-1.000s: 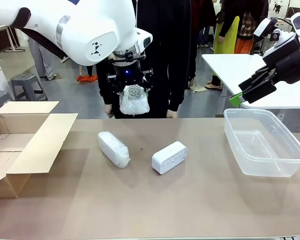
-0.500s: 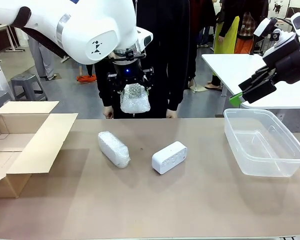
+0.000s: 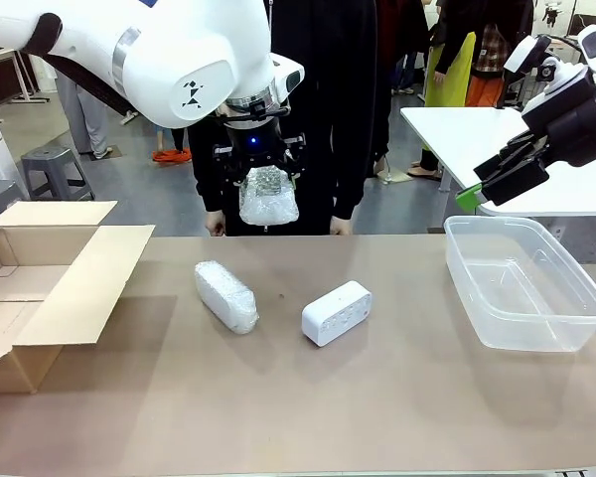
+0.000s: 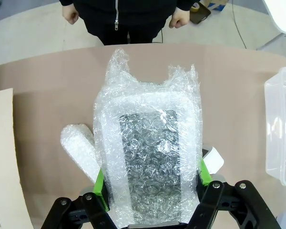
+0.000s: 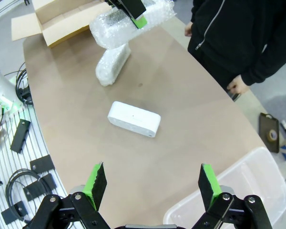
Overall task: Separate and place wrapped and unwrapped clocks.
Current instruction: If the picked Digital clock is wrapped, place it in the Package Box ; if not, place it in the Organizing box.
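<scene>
My left gripper point(image 3: 267, 187) hangs above the table's far edge, shut on a wrapped clock point(image 3: 268, 199) in crinkly bubble wrap. In the left wrist view that bundle point(image 4: 150, 152) sits between the green pads point(image 4: 99, 183). A second wrapped clock point(image 3: 225, 295) lies on the table left of centre, below the held one point(image 4: 78, 148). The unwrapped clock point(image 3: 337, 312), smooth white with a dotted face, lies to its right point(image 5: 134, 119). High at the right, my right gripper point(image 3: 482, 184) stands open over the table with nothing between its fingers point(image 5: 152, 183).
An open cardboard box point(image 3: 40, 268) sits at the table's left end. A clear plastic bin point(image 3: 526, 283) stands at the right end, under the right gripper. A person in black point(image 3: 318, 99) stands at the far edge, hands down by the table.
The left gripper has stayed still with the wrapped clock. The right arm and the clocks on the table have not moved.
</scene>
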You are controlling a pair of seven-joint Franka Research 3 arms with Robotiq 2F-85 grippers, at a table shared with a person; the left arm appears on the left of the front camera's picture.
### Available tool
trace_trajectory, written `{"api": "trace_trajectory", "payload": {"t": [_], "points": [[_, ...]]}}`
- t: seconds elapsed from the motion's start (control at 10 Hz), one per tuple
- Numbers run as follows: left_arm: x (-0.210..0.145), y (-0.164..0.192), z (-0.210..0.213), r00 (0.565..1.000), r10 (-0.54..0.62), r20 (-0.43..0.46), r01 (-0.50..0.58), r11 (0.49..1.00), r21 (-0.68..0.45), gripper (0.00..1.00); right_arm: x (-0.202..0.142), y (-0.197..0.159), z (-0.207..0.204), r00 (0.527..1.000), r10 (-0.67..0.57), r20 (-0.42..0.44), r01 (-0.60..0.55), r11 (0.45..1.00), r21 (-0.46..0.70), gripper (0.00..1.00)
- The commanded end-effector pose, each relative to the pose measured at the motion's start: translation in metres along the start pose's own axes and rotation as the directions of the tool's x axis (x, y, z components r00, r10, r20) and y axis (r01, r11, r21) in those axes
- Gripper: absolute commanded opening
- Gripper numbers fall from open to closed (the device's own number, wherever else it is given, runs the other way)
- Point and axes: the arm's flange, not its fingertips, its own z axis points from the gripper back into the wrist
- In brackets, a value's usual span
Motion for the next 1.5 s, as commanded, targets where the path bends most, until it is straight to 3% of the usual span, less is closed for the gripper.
{"api": "trace_trajectory", "payload": {"t": [0.0, 0.2, 0.3, 0.7, 0.9, 1.1, 1.2, 1.4], "points": [[0.003, -0.001, 0.002, 1.0, 0.011, 0.01, -0.011, 1.0, -0.001, 0.2, -0.001, 0.0, -0.001, 1.0, -0.004, 0.006, 0.004, 1.0, 0.007, 1.0], [0.003, -0.001, 0.002, 1.0, 0.011, 0.01, -0.011, 1.0, -0.001, 0.2, -0.001, 0.0, -0.001, 1.0, -0.004, 0.006, 0.004, 1.0, 0.007, 1.0], [0.0, 0.0, 0.0, 1.0, 0.0, 0.0, 0.0, 1.0, 0.0, 0.81, -0.001, 0.0, -0.001, 1.0, -0.004, 0.006, 0.004, 1.0, 0.007, 1.0], [0.031, 0.1, 0.079, 0.997, 0.082, 0.011, -0.083, 0.982, 0.172, 0.81, -0.001, 0.0, -0.001, 1.0, -0.004, 0.006, 0.004, 1.0, 0.007, 1.0], [0.039, 0.177, 0.103, 0.993, 0.118, 0.009, -0.117, 0.968, 0.223, 0.81, -0.001, 0.0, -0.001, 1.0, -0.004, 0.006, 0.004, 1.0, 0.007, 1.0], [0.035, 0.253, 0.109, 0.983, 0.184, 0.027, -0.184, 0.941, 0.283, 0.81, -0.001, 0.0, -0.001, 1.0, -0.004, 0.006, 0.004, 1.0, 0.007, 1.0], [0.027, 0.285, 0.103, 0.971, 0.23, 0.07, -0.24, 0.904, 0.353, 0.81, -0.001, 0.0, -0.001, 1.0, -0.004, 0.006, 0.004, 1.0, 0.007, 1.0], [0.008, 0.339, 0.073, 0.966, 0.257, 0.036, -0.248, 0.877, 0.412, 0.81, -0.001, 0.0, -0.001, 1.0, -0.004, 0.006, 0.004, 1.0, 0.007, 1.0]]}}
